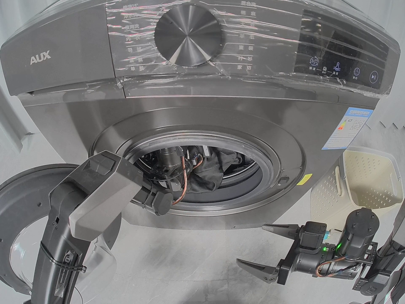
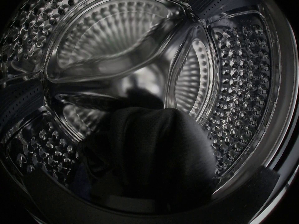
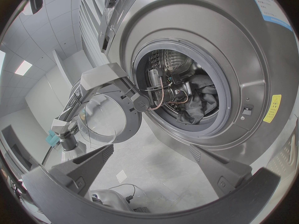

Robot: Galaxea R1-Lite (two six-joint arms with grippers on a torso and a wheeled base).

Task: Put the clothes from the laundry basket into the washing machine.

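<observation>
Currently, dark garment (image 1: 209,172) is inside drum (image 2: 239,78), near its mouth, bunched around left gripper (image 1: 196,160); whether that gripper holds it cannot be determined. Right gripper (image 1: 253,245) hangs low beside basket (image 1: 371,182), fingers (image 1: 280,230) spread, holding nothing. Assessment: garment is light, limp, non-fragile, liable to snag; pinch a bunched fold, not a loose edge

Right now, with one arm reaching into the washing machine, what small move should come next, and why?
Probably the left arm should carry the dark garment a little deeper before letting go. The garment bunches at the front lip of the drum, close to the door seal, while the drum behind it lies bare.
</observation>
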